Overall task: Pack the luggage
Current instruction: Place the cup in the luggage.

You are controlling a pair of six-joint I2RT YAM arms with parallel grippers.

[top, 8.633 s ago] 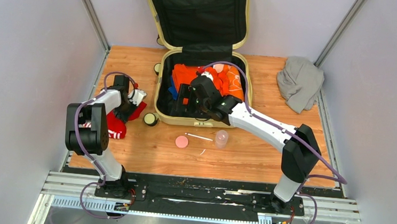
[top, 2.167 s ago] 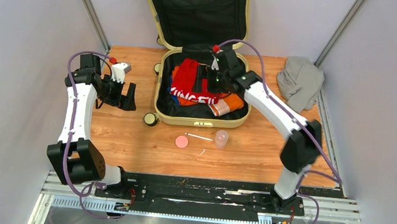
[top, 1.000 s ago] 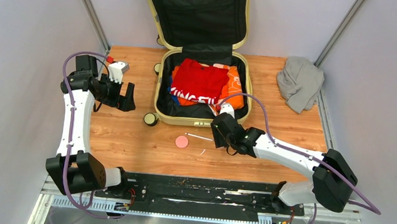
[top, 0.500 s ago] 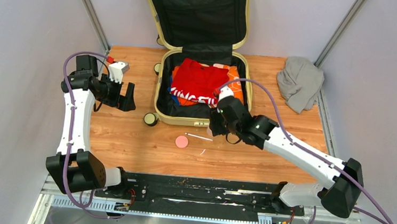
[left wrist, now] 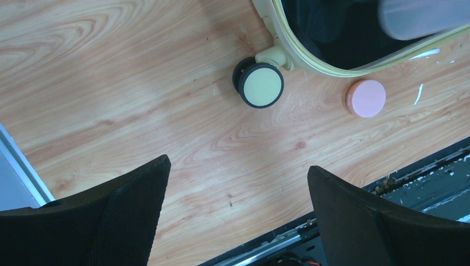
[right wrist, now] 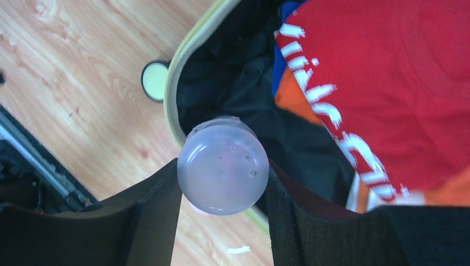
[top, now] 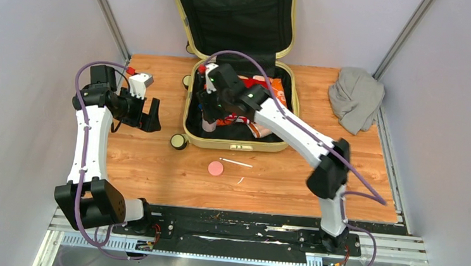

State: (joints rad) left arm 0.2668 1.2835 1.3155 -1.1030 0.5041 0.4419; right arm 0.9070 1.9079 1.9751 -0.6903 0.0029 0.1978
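The luggage (top: 238, 145), a pale yellow hard-shell case, lies open at the back middle of the table, its black-lined lid (top: 242, 13) propped upright. Folded red clothing (right wrist: 388, 83) and orange clothing (top: 278, 96) lie inside. My right gripper (top: 209, 114) hovers over the case's near left corner, shut on a clear plastic bottle (right wrist: 223, 166), which hangs above the rim (right wrist: 178, 100). The bottle (left wrist: 421, 16) shows blurred in the left wrist view. Left of the case, my left gripper (top: 142, 114) stands open over bare wood, with nothing between its fingers (left wrist: 138, 205).
A pink round cap (top: 215, 168) and a thin white stick (top: 235, 163) lie on the wood in front of the case. A cream-and-black wheel (top: 178, 142) juts out at its near left corner. A grey cloth garment (top: 355, 98) lies at the back right.
The right arm has lifted the bottle from the table in front of the case and swung it back and left over the case's near left corner. The left arm has risen and opened its gripper.
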